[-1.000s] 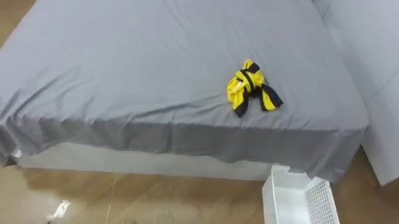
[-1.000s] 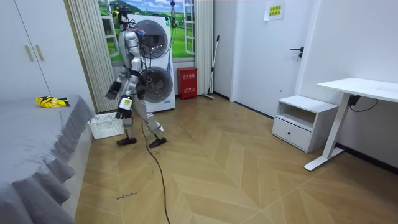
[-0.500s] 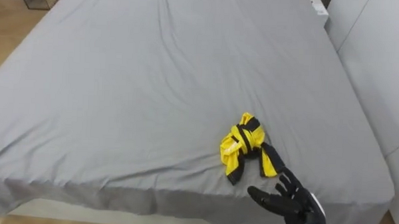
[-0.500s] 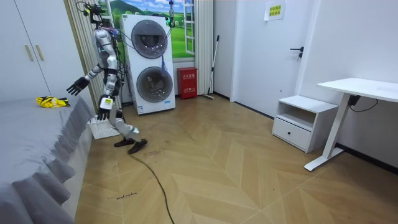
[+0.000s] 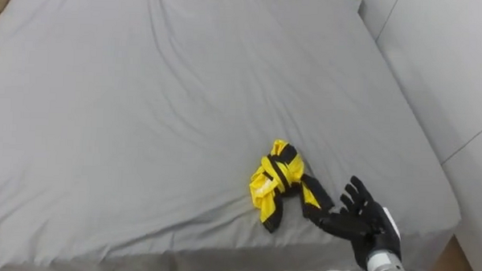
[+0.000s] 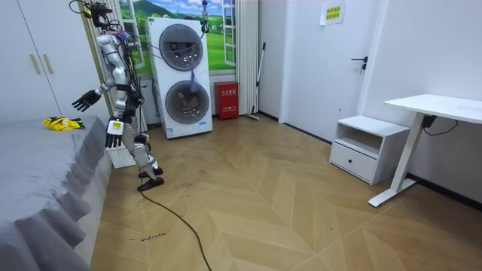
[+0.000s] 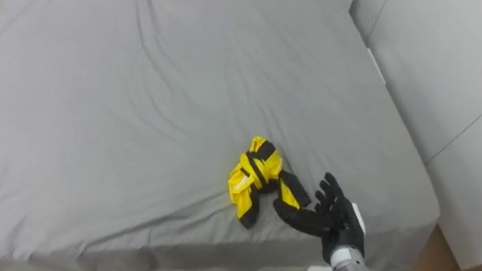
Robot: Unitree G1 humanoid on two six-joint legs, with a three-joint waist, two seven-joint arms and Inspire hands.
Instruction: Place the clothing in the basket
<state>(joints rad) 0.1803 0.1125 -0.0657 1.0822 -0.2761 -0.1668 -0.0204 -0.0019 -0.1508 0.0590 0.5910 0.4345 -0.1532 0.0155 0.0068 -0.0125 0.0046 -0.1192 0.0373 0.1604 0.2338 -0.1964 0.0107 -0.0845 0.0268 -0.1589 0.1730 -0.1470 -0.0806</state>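
A crumpled yellow and black garment (image 5: 275, 181) lies on the grey bed (image 5: 145, 108), near its front right corner. My right hand (image 5: 362, 224) hovers just to the right of it, open with fingers spread, the thumb close by the garment's black end; I cannot tell if it touches. In the room view I stand at the bed's edge, the right hand (image 6: 84, 99) held out toward the garment (image 6: 62, 122) and the left hand (image 6: 114, 132) hanging low by my side. The white basket (image 6: 120, 156) stands on the floor by the bed, partly behind my legs.
A white wall panel (image 5: 436, 62) runs along the bed's right side. A stacked washer and dryer (image 6: 184, 75) stand behind me by the window. White wardrobe doors (image 6: 38, 60) rise beyond the bed. Open wooden floor (image 6: 263, 203) spreads toward the room view's right.
I have stepped up to the bed, so the eye view has shifted further over the mattress. My right arm rose, and the hand now lies closer to the garment.
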